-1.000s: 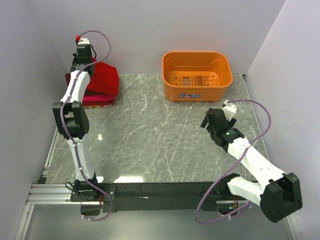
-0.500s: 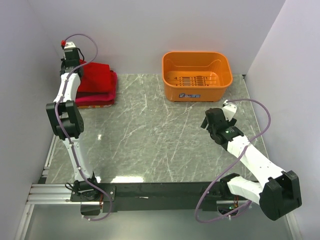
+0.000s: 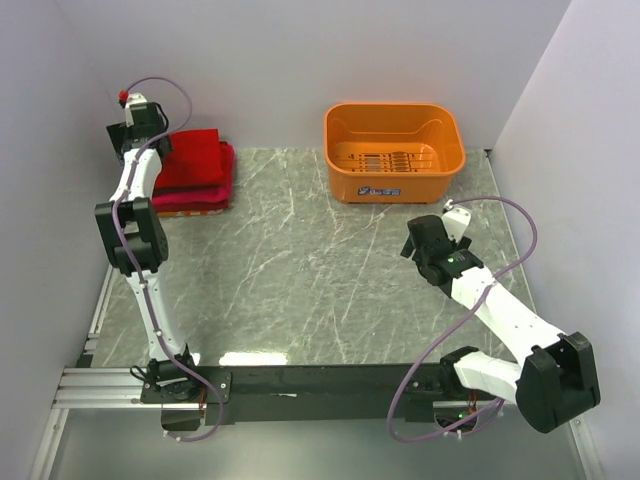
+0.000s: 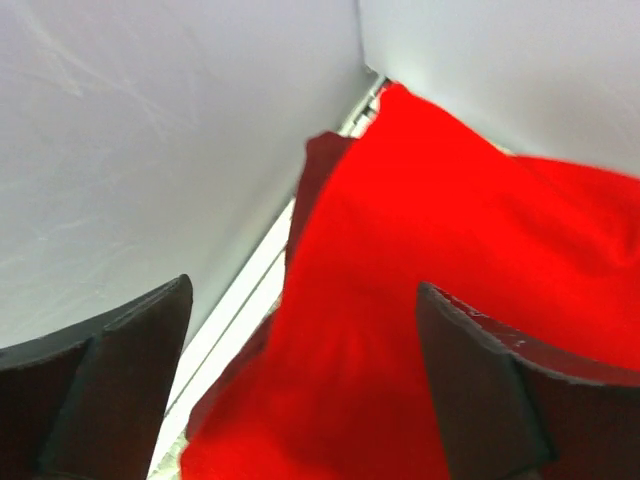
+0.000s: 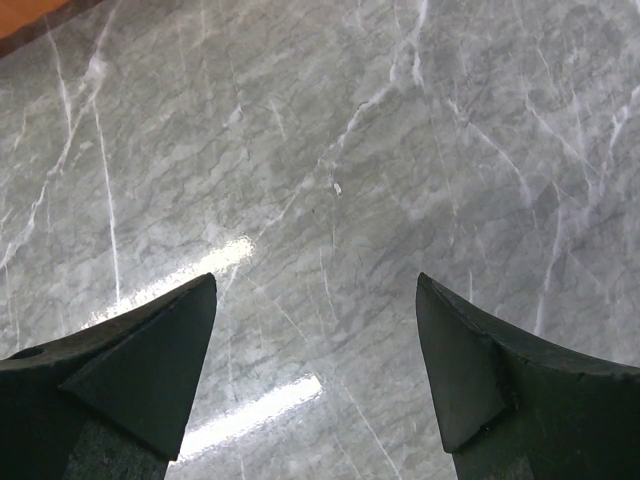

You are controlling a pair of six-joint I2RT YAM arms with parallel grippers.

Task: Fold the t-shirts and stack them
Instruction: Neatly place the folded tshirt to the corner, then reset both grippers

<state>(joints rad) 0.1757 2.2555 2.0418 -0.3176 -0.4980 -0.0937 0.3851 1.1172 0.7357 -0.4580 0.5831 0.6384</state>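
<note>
We note left gripper [image 4: 303, 335] just released red t-shirt [image 3: 192, 157], now flat atop stack [image 3: 205, 199], upper left. Right gripper [image 5: 316, 335] spread, empty. Stacking likely done.

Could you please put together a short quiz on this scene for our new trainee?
1. True or false: the orange basket holds a shirt.
2. Which colour lies on top of the stack of t-shirts? A pink, B red, C maroon.
3. In one word: is the left hand open or shut?
Key: 1 false; 2 B; 3 open.
</note>
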